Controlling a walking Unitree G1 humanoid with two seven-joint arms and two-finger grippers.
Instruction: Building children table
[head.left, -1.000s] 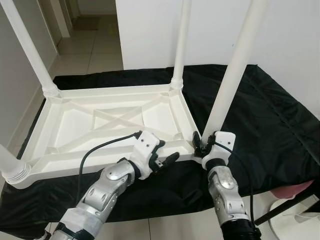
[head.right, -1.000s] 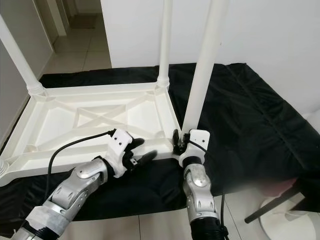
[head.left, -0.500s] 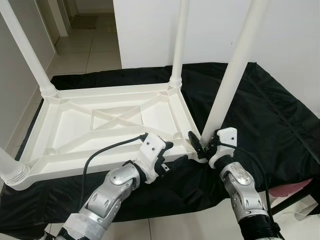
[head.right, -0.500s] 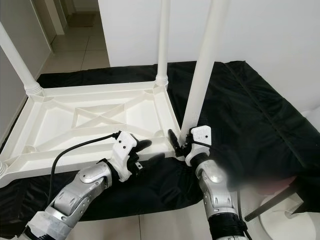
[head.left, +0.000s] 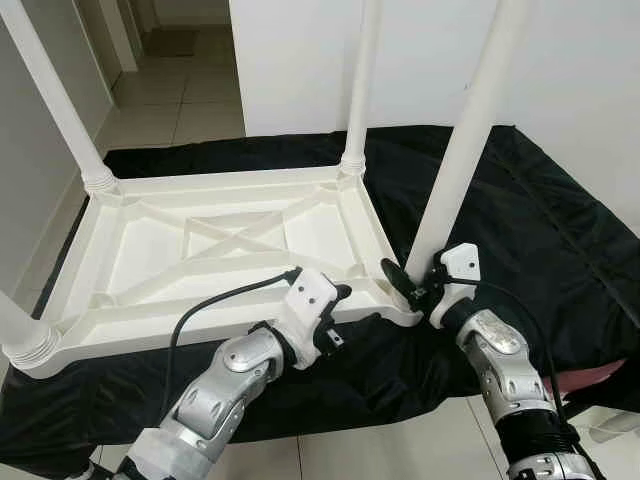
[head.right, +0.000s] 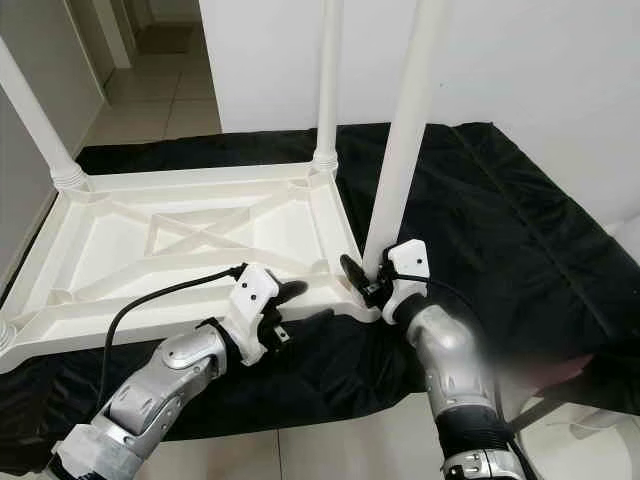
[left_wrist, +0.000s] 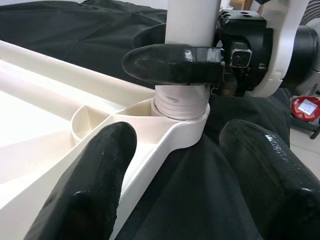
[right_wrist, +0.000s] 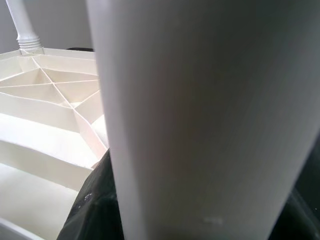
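White plastic table (head.left: 220, 250), upside down on a black cloth (head.left: 540, 230), legs poking up. Right gripper (head.left: 408, 285) squeezed around the near leg (head.left: 455, 160), just above its corner socket. Left gripper (head.left: 335, 305) spread wide, astride the table's near edge beside that corner, holding nothing.

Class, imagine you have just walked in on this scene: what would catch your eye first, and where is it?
First, the white table top, lying upside down on a black cloth with its legs pointing up. Next, the right tool, clamped around the near right leg just above its corner socket. The left tool is open at the table's near edge, beside that corner.
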